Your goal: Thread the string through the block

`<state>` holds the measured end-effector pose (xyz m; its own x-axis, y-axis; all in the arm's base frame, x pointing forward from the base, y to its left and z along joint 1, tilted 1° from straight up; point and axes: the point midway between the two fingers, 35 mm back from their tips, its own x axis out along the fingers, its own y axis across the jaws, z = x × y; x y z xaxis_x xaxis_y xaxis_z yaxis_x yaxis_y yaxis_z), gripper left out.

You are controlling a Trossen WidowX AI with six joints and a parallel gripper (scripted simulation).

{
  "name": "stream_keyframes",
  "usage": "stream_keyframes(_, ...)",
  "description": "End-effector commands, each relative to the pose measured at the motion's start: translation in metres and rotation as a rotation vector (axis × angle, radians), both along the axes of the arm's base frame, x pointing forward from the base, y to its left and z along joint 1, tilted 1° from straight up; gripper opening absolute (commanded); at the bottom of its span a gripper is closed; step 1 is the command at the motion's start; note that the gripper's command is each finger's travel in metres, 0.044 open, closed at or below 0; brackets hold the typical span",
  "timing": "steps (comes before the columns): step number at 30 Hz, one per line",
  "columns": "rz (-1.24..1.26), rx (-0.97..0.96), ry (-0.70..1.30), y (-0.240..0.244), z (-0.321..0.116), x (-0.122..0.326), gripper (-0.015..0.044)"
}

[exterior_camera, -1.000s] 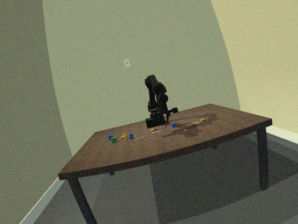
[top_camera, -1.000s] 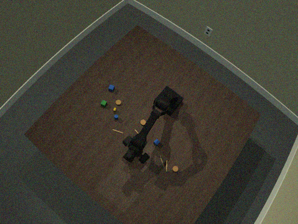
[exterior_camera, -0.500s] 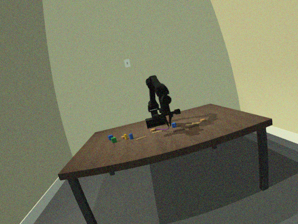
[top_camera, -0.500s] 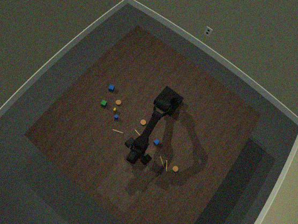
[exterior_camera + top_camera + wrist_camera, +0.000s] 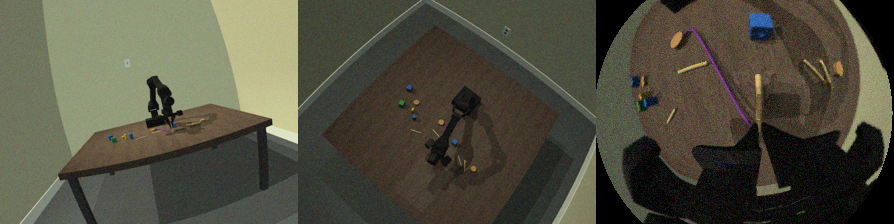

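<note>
My gripper (image 5: 171, 127) (image 5: 758, 125) is shut on the wooden stick (image 5: 758, 97), low over the table. The stick points away from the fingers, toward the side where the blue block stands. The blue block (image 5: 454, 142) (image 5: 174, 125) (image 5: 761, 22) stands upright on the table, apart from the stick's tip; a dark spot that may be its hole shows on its near face. The purple string (image 5: 162, 129) (image 5: 722, 77) runs from the round button (image 5: 441, 122) (image 5: 677, 40) to the fingertips, outside the block. In the top view the arm hides the fingertips and held stick.
A loose stick (image 5: 436, 133) (image 5: 692, 67) lies near the button and another (image 5: 416, 131) (image 5: 671, 115) farther left. Two sticks and a round disc (image 5: 473, 169) (image 5: 838, 68) lie beyond the block. A green block (image 5: 401, 103) (image 5: 113, 140) and several small pieces are at the left.
</note>
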<state>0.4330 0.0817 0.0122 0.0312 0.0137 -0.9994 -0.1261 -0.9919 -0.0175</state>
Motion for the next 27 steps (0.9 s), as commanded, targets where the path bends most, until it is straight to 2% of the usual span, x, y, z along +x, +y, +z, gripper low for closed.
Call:
stream_keyframes(1, -0.004, -0.003, 0.003, 0.004, -0.006, -0.003, 0.0000)
stream_keyframes(27, -0.004, -0.001, 0.005, 0.017, -0.016, -0.017, 0.0000)
